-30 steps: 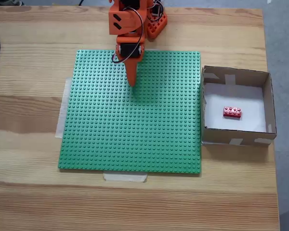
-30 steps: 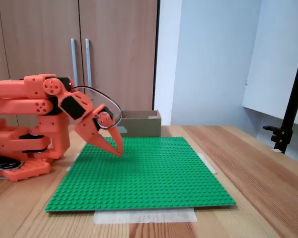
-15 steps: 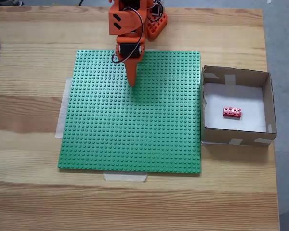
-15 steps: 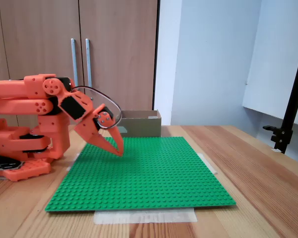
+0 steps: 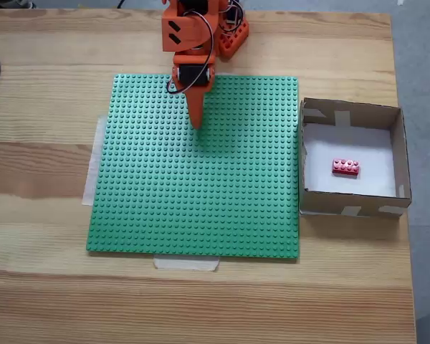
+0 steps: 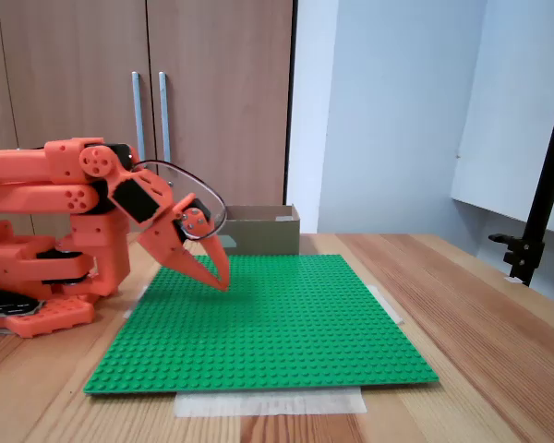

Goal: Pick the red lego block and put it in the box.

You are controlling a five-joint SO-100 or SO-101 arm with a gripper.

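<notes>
We find the red lego block (image 5: pixel 345 168) lying in the box (image 5: pixel 395 147); end effector (image 5: pixel 196 123) closed, empty, over baseplate (image 5: pixel 193 208). We judge nothing remains.

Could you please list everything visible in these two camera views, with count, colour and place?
red lego block: one, red, lying on the white floor inside the box.
box: one, brown cardboard, on the table right of the baseplate in the top-down fixed view.
baseplate: one, green, taped flat on the table.
table: one, light wood.
cupboard: one, brown, behind the table in the side fixed view.
black stand: one, right edge of the side fixed view.
arm: one, orange, folded low.
gripper: one, orange, shut, tip just above the baseplate.
</notes>
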